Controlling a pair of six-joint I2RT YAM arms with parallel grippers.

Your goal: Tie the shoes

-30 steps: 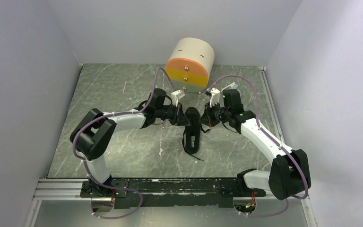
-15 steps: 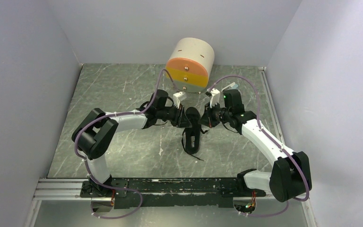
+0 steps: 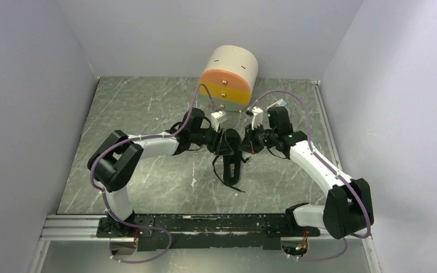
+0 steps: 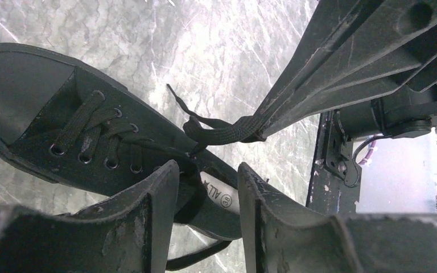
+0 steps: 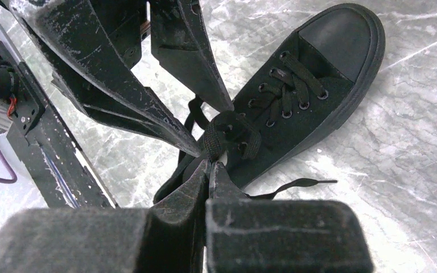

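Observation:
The black lace-up shoe point(image 3: 232, 162) lies on the marble floor, toe toward the round box. In the left wrist view the shoe point(image 4: 40, 108) has crossed laces. My right gripper point(image 3: 244, 145) is shut on a bunched black lace point(image 4: 227, 129) above the shoe's opening; in the right wrist view its tips point(image 5: 211, 166) pinch that lace point(image 5: 223, 135) beside the shoe point(image 5: 318, 85). My left gripper point(image 3: 226, 143) is open, and its fingers point(image 4: 207, 173) straddle the shoe's collar from the left, close to the right gripper's tips.
A round drawer box point(image 3: 230, 78) with orange and yellow fronts stands at the back, just behind both grippers. A loose lace end point(image 3: 236, 187) trails toward the near edge; another point(image 5: 296, 185) lies beside the sole. Grey walls close in the floor; a black rail point(image 3: 205, 224) runs along the front.
My left gripper has opened, staying about where it was. The right gripper has held still, shut on the lace. The loose lace on the shoe's left has shifted.

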